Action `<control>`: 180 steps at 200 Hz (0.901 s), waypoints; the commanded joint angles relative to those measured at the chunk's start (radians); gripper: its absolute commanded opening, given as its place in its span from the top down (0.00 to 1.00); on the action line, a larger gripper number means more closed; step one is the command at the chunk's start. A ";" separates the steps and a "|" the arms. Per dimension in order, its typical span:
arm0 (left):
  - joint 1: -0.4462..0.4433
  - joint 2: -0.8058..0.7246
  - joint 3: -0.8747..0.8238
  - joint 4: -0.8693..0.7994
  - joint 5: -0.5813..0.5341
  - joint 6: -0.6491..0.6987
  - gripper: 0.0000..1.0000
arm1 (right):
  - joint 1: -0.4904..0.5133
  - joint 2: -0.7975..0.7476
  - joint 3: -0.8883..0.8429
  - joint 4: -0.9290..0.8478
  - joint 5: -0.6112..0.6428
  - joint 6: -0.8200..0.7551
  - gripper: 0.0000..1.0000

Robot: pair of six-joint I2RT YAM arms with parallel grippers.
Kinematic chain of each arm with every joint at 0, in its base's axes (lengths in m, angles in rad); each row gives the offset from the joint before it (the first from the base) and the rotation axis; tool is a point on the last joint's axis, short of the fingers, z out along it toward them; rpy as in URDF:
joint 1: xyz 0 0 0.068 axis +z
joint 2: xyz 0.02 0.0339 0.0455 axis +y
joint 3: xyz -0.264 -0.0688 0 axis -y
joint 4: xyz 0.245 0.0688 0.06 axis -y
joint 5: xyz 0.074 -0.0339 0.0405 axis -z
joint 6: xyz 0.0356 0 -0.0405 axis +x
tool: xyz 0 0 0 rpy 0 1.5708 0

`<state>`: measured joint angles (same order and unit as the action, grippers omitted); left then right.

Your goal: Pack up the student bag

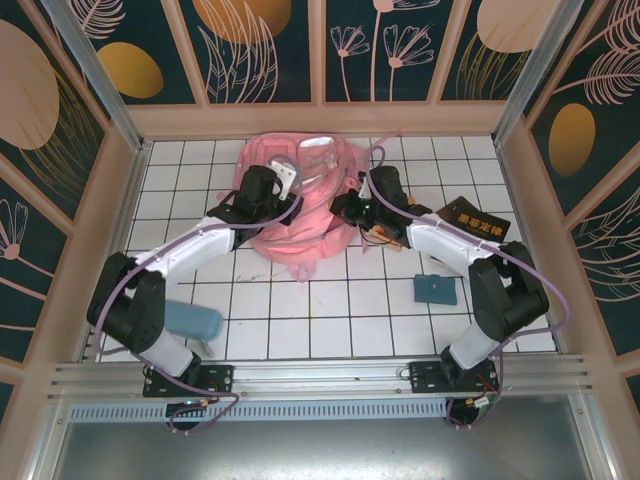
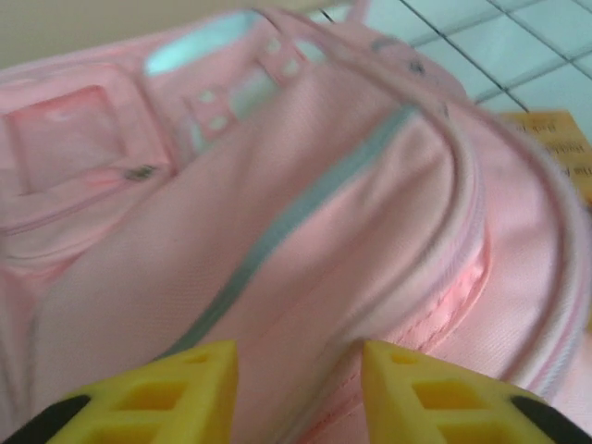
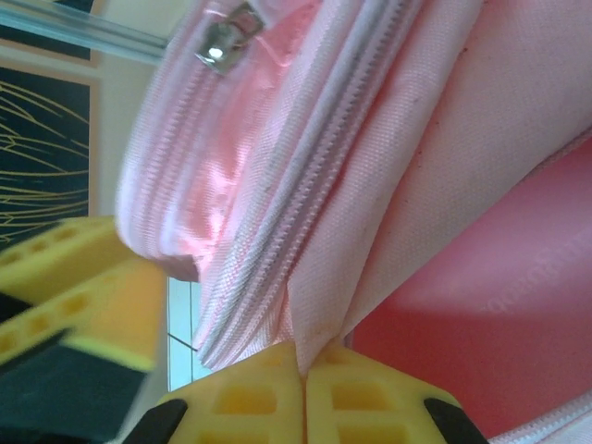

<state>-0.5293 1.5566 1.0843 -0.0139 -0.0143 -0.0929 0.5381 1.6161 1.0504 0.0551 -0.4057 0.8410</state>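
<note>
**A:** How did the left fingers (image 2: 176, 393) stand?

**B:** They stood apart, released. They hung just over the front of the student bag (image 1: 310, 228), and pink cloth showed in the gap.

**A:** And the right fingers (image 3: 250, 400)?

**B:** They were clenched together on a fold of the bag's pink fabric, beside its zipper (image 3: 305, 176).

**A:** Where did the bag lie?

**B:** It lay at the far middle of the white tiled counter (image 1: 300, 310), near the back wall (image 1: 320, 118), between both arms.

**A:** Was there room to move?

**B:** The open tiles were in front of the bag. A small blue case (image 1: 436, 290) lay at the right, a black card (image 1: 478, 220) was near the right wall, and a blue-grey pouch (image 1: 192, 320) lay by the left arm.
</note>
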 commanded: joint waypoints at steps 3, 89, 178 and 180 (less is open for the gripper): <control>0.005 -0.119 -0.010 -0.080 -0.155 -0.206 0.48 | 0.034 0.044 0.089 0.092 -0.039 0.011 0.94; -0.079 -0.303 -0.290 -0.093 0.050 -0.640 0.48 | 0.093 0.147 0.241 0.131 -0.074 0.039 0.95; -0.102 -0.117 -0.182 -0.095 -0.015 -0.632 0.61 | 0.114 0.141 0.259 0.119 -0.099 0.041 0.96; -0.103 -0.114 -0.179 -0.099 -0.020 -0.631 0.62 | 0.115 0.142 0.258 0.118 -0.099 0.041 0.96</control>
<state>-0.6231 1.4143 0.8524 -0.1085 0.0216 -0.7128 0.6312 1.7687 1.2556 0.0860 -0.4362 0.8711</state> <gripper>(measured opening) 0.398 0.052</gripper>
